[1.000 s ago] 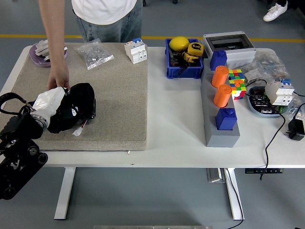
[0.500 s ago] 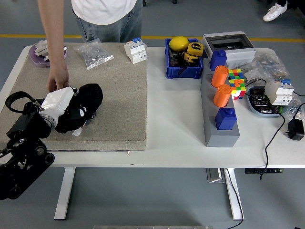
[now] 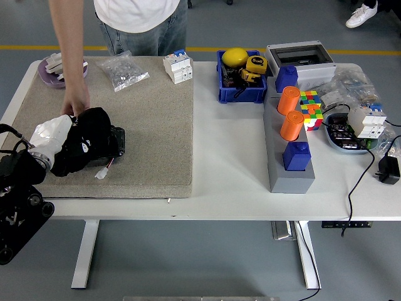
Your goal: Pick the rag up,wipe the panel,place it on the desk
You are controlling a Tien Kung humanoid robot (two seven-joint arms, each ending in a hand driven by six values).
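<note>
Rag: a black cloth, it sits at the left hand, on its finger side, over the left part of the panel.
Panel: the long black casing under the rag, on the beige mat.
Left hand: white, with the fingers at the rag; the rag seems bunched at the fingers, so the hand is judged to be holding the rag.
Key relation: most of the panel that is not covered lies to the right of the hand, so the wiping stroke would go that way.
Long axis: hand and rag together lie from lower left to upper right.
Left arm: enters from the lower left corner, low over the mat edge.
Right arm: not visible.
Person's hand: hangs just beyond the rag, very near; touching cannot be told.
</note>
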